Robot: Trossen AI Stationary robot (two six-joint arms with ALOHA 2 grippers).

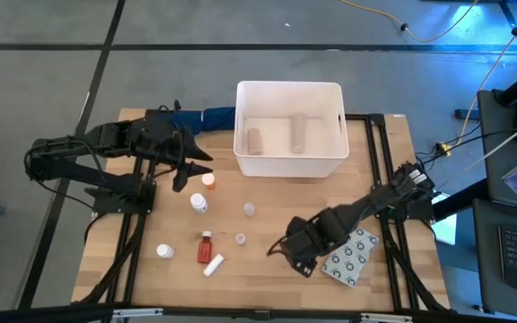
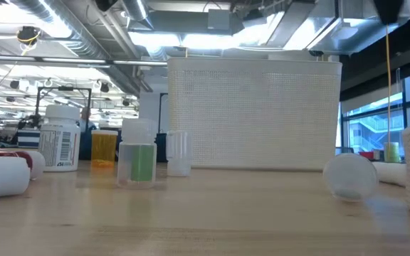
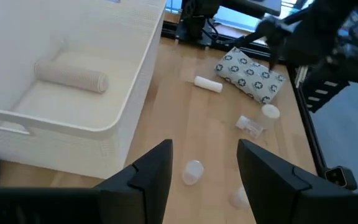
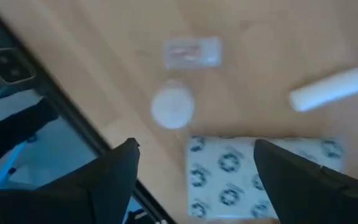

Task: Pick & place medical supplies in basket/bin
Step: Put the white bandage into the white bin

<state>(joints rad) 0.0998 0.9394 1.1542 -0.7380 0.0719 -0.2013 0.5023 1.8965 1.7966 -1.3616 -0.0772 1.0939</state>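
Inside, white tall-sided bin [image 1: 290, 163] holds 2 beige rolls [image 1: 298, 133].

Tub behind, supplies in front
Two rolls [image 1: 299, 133] lie in the tub [image 1: 290, 164]; a dotted packet [image 1: 352, 257] lies front right, bottles [image 1: 206, 246] front left.

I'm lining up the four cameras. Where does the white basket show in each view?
High view: the basket sits top centre, at the table's far edge between the arms.
Low view: its mesh wall fills the middle.
Left wrist view: upper left, the near wall running to the corner.
Right wrist view: not in it.
Shared landmark: the dotted packet, in the high view and both wrist views.
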